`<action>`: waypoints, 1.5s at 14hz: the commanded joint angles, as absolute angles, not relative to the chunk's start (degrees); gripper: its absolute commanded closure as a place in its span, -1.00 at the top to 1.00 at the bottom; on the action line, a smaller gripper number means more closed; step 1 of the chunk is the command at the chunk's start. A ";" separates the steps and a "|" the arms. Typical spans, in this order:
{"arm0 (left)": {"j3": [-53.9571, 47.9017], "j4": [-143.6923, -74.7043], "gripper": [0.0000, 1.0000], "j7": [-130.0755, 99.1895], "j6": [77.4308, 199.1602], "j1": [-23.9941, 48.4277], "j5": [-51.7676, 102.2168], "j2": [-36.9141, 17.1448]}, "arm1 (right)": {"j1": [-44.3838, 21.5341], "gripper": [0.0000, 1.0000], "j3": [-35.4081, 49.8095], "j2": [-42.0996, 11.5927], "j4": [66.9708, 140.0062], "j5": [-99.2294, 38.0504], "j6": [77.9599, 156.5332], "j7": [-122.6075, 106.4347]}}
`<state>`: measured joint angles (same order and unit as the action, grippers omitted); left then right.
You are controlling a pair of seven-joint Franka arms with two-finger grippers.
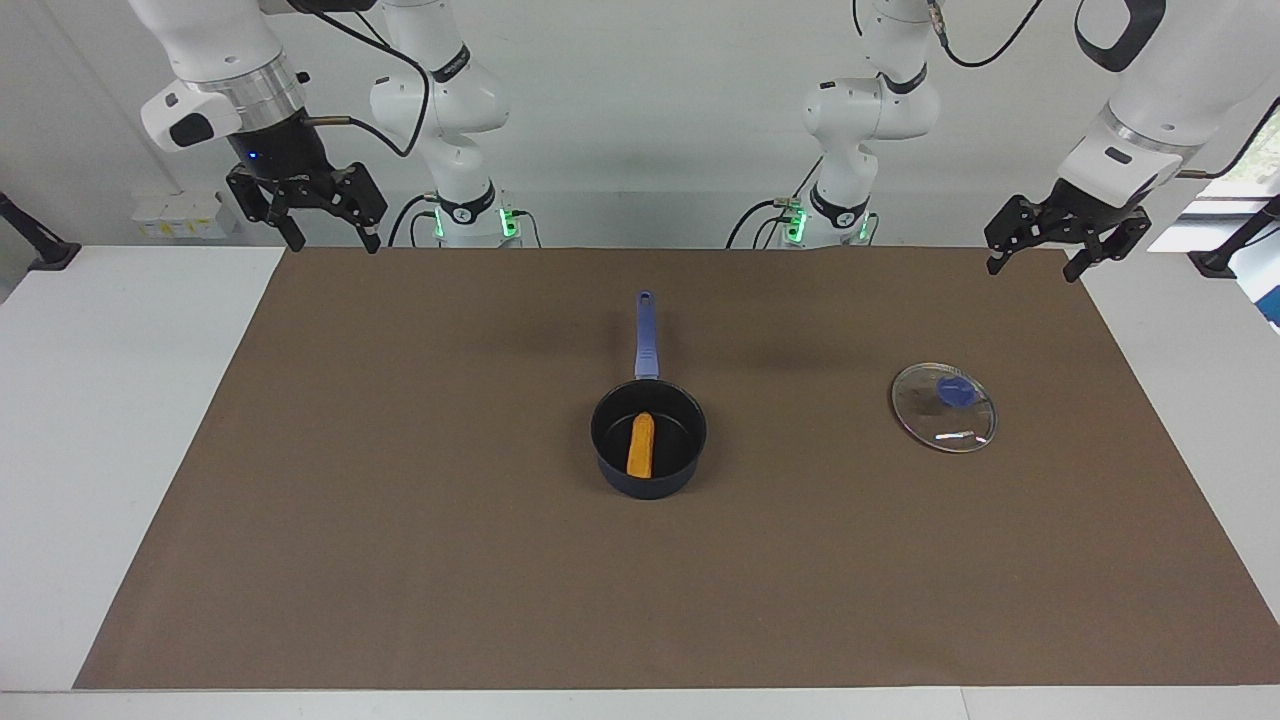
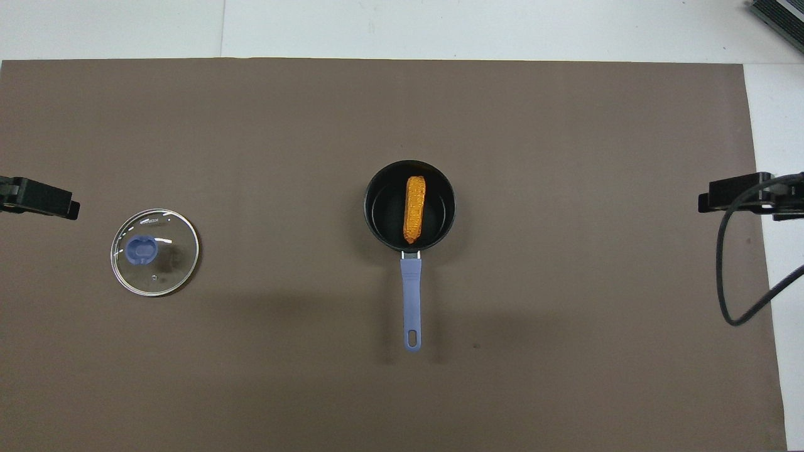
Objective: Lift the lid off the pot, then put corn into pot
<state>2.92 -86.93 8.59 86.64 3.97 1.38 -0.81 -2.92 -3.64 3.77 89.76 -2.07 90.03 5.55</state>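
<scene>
The dark navy pot [image 1: 648, 435] [image 2: 409, 205] stands in the middle of the brown mat, its blue-purple handle [image 1: 646, 335] [image 2: 411, 301] pointing toward the robots. The orange-yellow corn [image 1: 640, 445] [image 2: 414, 208] lies inside the pot. The glass lid [image 1: 943, 407] [image 2: 154, 252] with its blue knob lies flat on the mat toward the left arm's end. My left gripper [image 1: 1035, 262] is open and empty, raised over the middle of the mat's left edge. My right gripper [image 1: 335, 240] is open and empty, raised over the middle of the mat's right edge.
The brown mat [image 1: 400, 560] [image 2: 565, 376] covers most of the white table. A black cable [image 2: 728, 276] hangs by the right arm at the mat's edge. Only the grippers' tips [image 2: 38, 198] [image 2: 735, 193] show in the overhead view.
</scene>
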 commanded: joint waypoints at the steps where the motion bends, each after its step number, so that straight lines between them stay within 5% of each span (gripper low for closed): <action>1: 2.99 -86.05 1.00 9.05 85.08 3.78 0.44 -0.97 | -2.55 1.00 -3.52 3.34 88.77 -0.09 89.03 3.60; 21: 2.99 -81.65 1.00 8.61 78.84 3.78 0.18 -2.02 | -2.90 1.00 -3.34 3.69 88.95 -1.14 88.86 3.96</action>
<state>3.05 -83.44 8.58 80.20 3.90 1.30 -1.20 -3.31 -3.41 3.41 89.39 -0.24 89.93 5.12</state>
